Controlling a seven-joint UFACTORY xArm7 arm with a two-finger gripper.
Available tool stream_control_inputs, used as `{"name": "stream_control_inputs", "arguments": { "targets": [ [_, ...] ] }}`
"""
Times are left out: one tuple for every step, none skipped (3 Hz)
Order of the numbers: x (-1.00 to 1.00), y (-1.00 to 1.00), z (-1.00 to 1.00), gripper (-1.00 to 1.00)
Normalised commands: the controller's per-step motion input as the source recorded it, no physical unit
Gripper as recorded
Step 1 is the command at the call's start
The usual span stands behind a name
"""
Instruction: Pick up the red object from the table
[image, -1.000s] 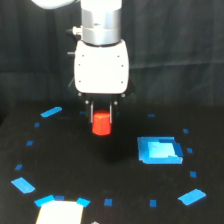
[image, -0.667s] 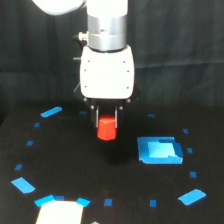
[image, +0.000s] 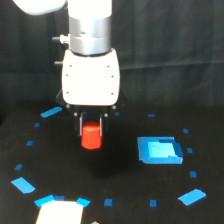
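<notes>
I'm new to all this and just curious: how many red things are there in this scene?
1. The red object sits between the fingers of the gripper, left of the big blue patch in the exterior view. The arm could hide others behind it.

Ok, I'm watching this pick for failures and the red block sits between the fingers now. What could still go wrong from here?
Slip: the red object is held only by the thin fingers of the gripper, and most of it hangs below their tips, so a jolt could drop it onto the table.

Weak grip: how firmly the fingers press cannot be told from this view.
</notes>
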Motion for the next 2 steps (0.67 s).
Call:
{"name": "stream_control_inputs", "arguments": {
  "targets": [
    [0.24, 1.00, 0.68, -1.00],
    [0.06, 0.93, 0.30, -1.00]
  ]
}}
